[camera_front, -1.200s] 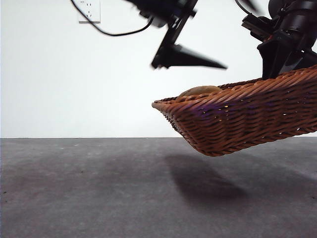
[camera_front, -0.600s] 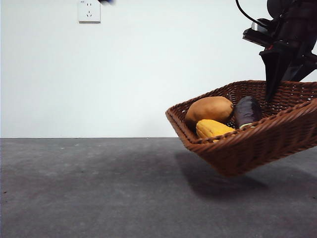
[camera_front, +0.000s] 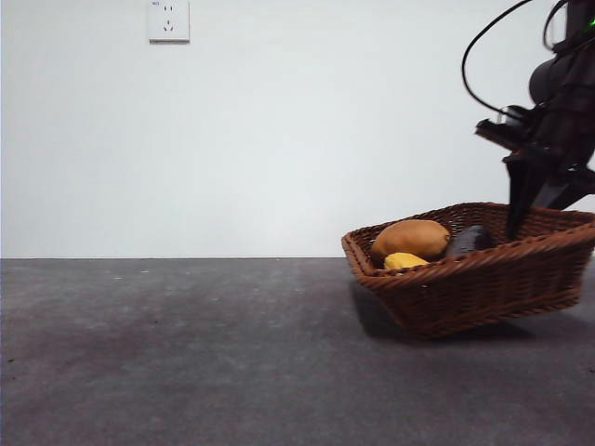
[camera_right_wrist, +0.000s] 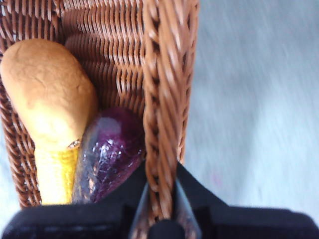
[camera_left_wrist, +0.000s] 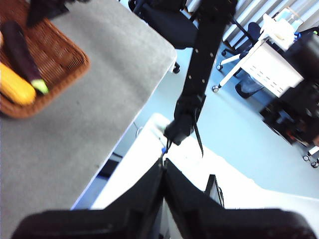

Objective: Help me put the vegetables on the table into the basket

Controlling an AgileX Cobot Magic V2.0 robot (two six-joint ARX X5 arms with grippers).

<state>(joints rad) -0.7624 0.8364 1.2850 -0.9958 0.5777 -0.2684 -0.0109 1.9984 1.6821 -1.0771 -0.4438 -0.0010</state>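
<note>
Your counter point(camera_front: 186, 353) is the biggest thing here, a dark grey mottled surface running wide under everything, and its pale edge shows in the left wrist view with the room's floor beyond. Next in size is the basket point(camera_front: 483, 288), brown woven wicker, tilted so that the end under your right hand point(camera_right_wrist: 160, 199) sits higher than the far end, which looks down at or near the counter. Your right hand has its two black jaws pinched on the basket's braided rim point(camera_right_wrist: 159, 99), one jaw inside the wall and one outside. In the front view that hand point(camera_front: 535, 190) comes down from the upper right onto the rim. All three vegetables lie inside the basket, just inside the wall your right hand is gripping. The corn point(camera_right_wrist: 54, 174) lies along the bottom, largely in the open, next to the potato point(camera_right_wrist: 47, 94). The eggplant point(camera_right_wrist: 107, 154) lies beside both, touching the potato, and is closest to the inner jaw. Your left hand point(camera_left_wrist: 163, 172) is well away from the basket, out past the counter's edge, its jaws pressed together on nothing.
</note>
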